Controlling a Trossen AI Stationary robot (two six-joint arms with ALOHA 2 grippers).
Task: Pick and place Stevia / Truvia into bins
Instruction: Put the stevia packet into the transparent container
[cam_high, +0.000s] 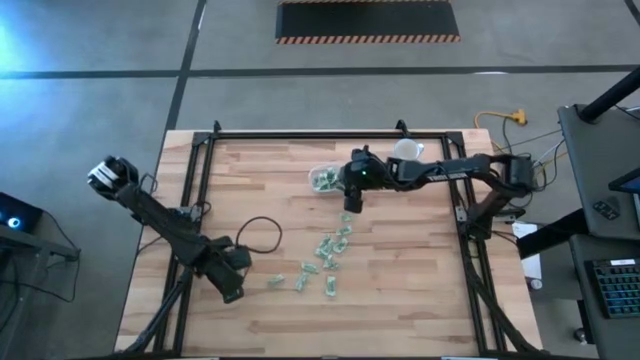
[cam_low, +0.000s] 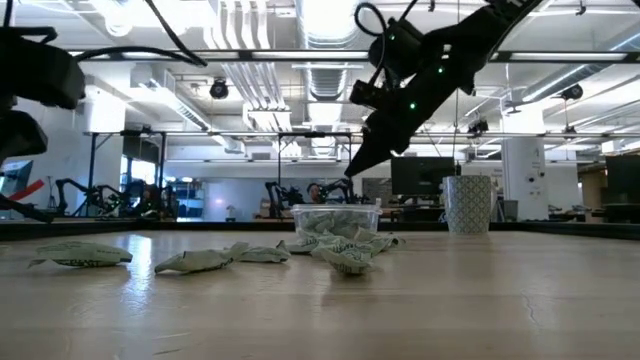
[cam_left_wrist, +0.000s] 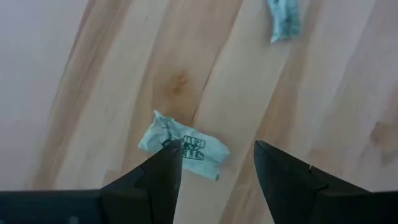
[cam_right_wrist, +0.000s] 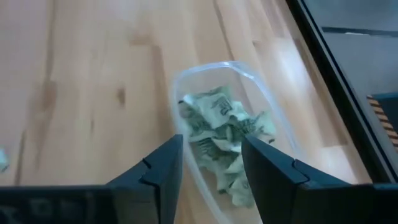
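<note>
Jaws apart on the left gripper (cam_left_wrist: 214, 165), low over a crumpled green-white Stevia packet (cam_left_wrist: 184, 147) near the table's front-left. Risk: the packet sits under one finger rather than between them, so a close could pinch an edge or shove it away. Right gripper (cam_right_wrist: 211, 165), jaws apart and empty, hangs above the clear bin (cam_right_wrist: 275, 124). Count: one bin, several packets inside, roughly ten loose packets (cam_high: 328, 252) mid-table, one white cup (cam_low: 467, 204).
</note>
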